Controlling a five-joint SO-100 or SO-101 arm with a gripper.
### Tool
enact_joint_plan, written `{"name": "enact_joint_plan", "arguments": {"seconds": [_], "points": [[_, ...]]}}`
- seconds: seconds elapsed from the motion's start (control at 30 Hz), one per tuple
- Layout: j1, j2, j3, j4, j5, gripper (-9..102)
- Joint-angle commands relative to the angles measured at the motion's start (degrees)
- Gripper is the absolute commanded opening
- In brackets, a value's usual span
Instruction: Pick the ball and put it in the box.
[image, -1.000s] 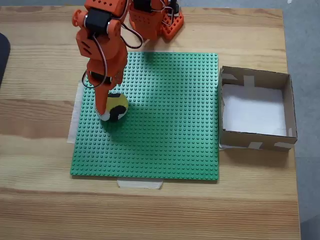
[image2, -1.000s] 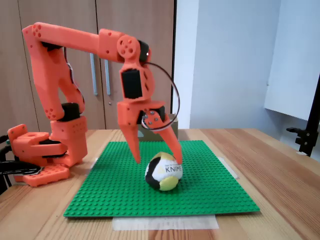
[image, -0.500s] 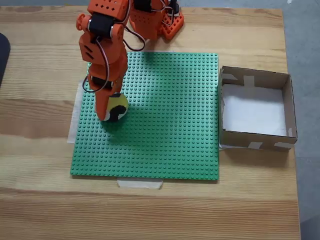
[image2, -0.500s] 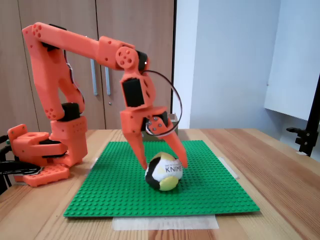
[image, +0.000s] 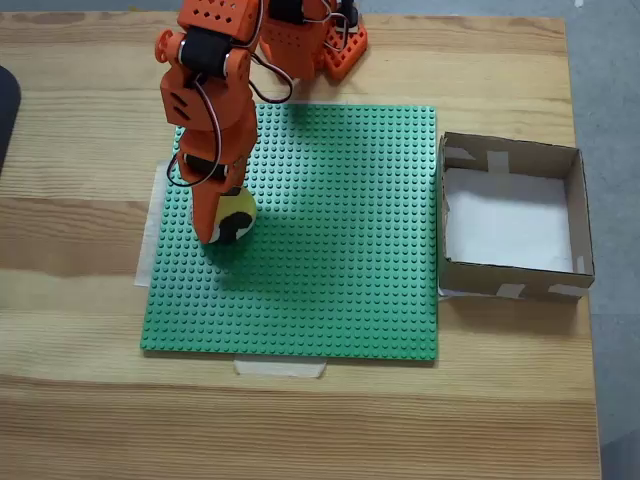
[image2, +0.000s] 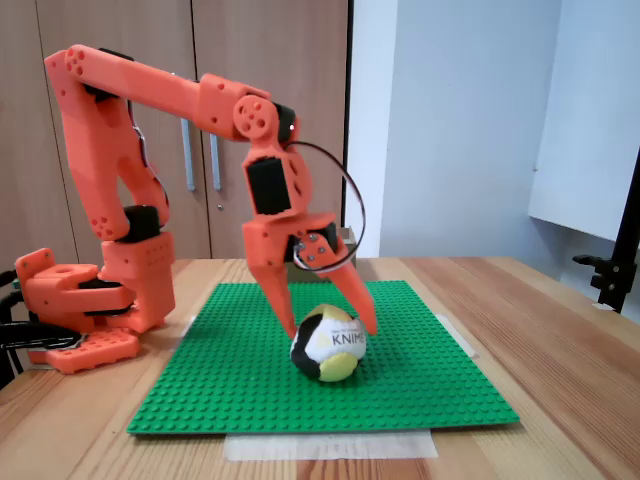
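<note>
Left of centre in the top-down fixed view, the ball (image: 234, 216) is seen resting on a green studded baseplate (image: 330, 250), with the orange hand (image2: 333, 328) lowered over it. Its two tapered fingers (image2: 284, 312) are spread apart and straddle the ball's upper half, one on each side; whether the tips are already touching the cover cannot be told. This straddling pose is judged to be the set-up for a squeeze, the grasp not yet being made. The ball is patched in yellow, black and white, looks soft and slightly squashed at its base, and carries dark lettering on a white panel.

The baseplate is a thin square sheet covered in even rows of small studs, and is held flat on the wooden worktop (image: 80, 300) by pale tape, presumably so that it does not slide. At the right of the top-down fixed view the box (image: 575, 215) stands just beside the baseplate's edge, well apart from the ball. It is shallow, square, of brown cardboard with a white bottom and pale tape strips on its walls, and is open upward for a drop from above.
</note>
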Motion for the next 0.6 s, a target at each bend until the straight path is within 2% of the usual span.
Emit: {"name": "enact_joint_plan", "arguments": {"seconds": [0.0,0.57], "points": [[-0.62,1.49,-1.49,0.53,0.44,43],[-1.14,1.49,-15.21,11.07,5.36,41]]}}
